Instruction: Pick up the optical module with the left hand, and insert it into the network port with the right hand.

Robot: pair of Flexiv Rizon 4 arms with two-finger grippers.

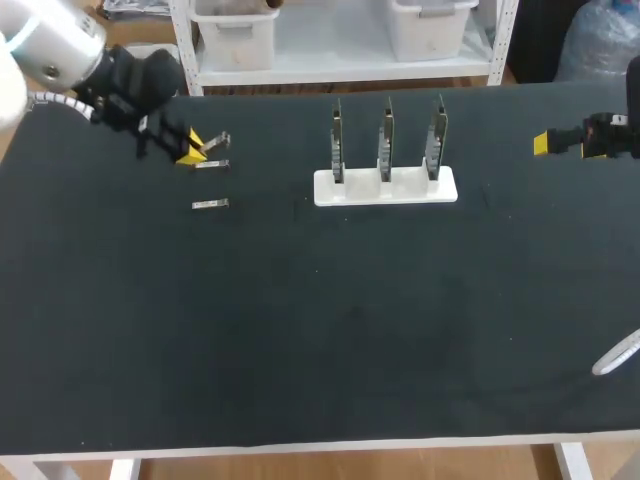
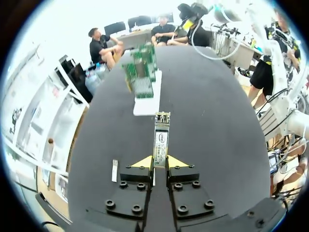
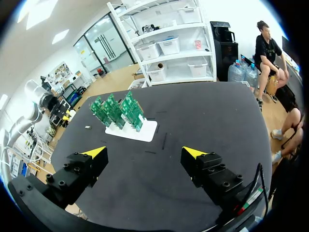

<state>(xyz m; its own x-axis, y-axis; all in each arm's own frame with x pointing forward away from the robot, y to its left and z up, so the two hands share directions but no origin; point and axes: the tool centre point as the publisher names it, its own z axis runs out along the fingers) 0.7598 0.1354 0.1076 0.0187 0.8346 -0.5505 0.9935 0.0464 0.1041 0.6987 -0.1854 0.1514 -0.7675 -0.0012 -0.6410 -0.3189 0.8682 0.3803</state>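
Note:
My left gripper [image 2: 159,164] is shut on a silver optical module [image 2: 160,142], which sticks out ahead of the fingers, above the black table. From above, this gripper [image 1: 192,148] hangs at the far left with the module [image 1: 217,143] in its yellow tips. A white stand [image 1: 385,188] carries three upright green boards [image 1: 386,140] with the network ports, at the back middle. My right gripper [image 3: 145,152] stands wide open with nothing in it, at the table's far right [image 1: 545,143], well away from the stand [image 3: 140,131].
Two more modules lie on the table below the left gripper, one [image 1: 212,164] close under it and one [image 1: 210,204] nearer the front. A silvery object [image 1: 615,355] pokes in at the right edge. The table mat [image 1: 330,330] is black.

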